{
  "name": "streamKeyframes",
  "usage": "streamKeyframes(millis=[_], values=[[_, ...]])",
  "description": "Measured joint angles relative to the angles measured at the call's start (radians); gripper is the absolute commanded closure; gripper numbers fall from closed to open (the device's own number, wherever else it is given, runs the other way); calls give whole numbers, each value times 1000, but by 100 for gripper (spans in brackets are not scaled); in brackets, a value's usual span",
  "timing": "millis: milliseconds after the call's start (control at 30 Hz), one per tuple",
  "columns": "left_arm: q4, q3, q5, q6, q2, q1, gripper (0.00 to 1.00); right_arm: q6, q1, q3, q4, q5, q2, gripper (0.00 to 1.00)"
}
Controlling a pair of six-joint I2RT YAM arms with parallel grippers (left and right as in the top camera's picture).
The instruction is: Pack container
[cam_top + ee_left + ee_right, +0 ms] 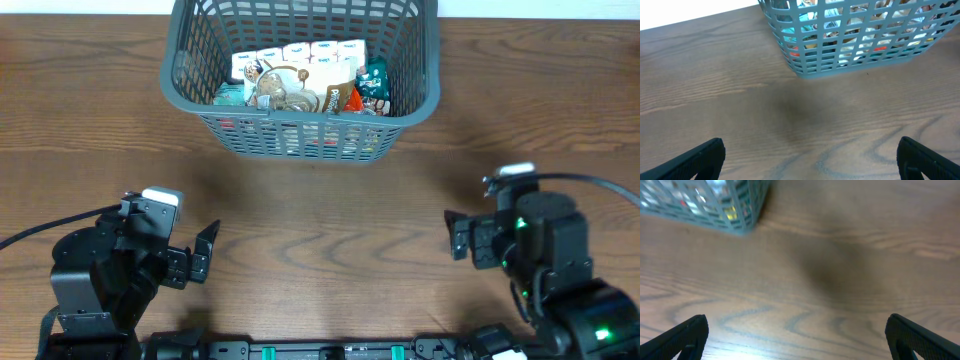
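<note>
Left pincer (203,253) and right pincer (457,237) both gape empty; the container (300,135) sits well beyond them.

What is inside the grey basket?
The basket holds a row of white cartons behind, a beige packet in front, a green packet at right. Anything beneath them is covered.

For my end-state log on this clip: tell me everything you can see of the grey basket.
The basket is dark grey, plastic-looking and rectangular, with lattice walls, a thicker rim and an open top. It stands upright at the far middle of the wooden table, its far edge cut off by the overhead view. Snack packets cover its floor: small white cartons along the back, with brown, orange and green packs in front. Nothing else touches it.
</note>
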Motion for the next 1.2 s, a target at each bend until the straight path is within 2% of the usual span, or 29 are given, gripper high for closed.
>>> streamKeyframes(millis=[267, 833, 1000, 1200], values=[[0, 0, 0, 0, 0, 0, 1, 3, 0, -143, 29, 0, -37, 1], [0, 0, 0, 0, 0, 0, 1, 3, -13, -156, 26, 12, -69, 1], [0, 0, 0, 0, 0, 0, 1, 7, -73, -214, 230, 12, -280, 1], [0, 0, 0, 0, 0, 0, 1, 15, -82, -456, 520, 12, -542, 1]])
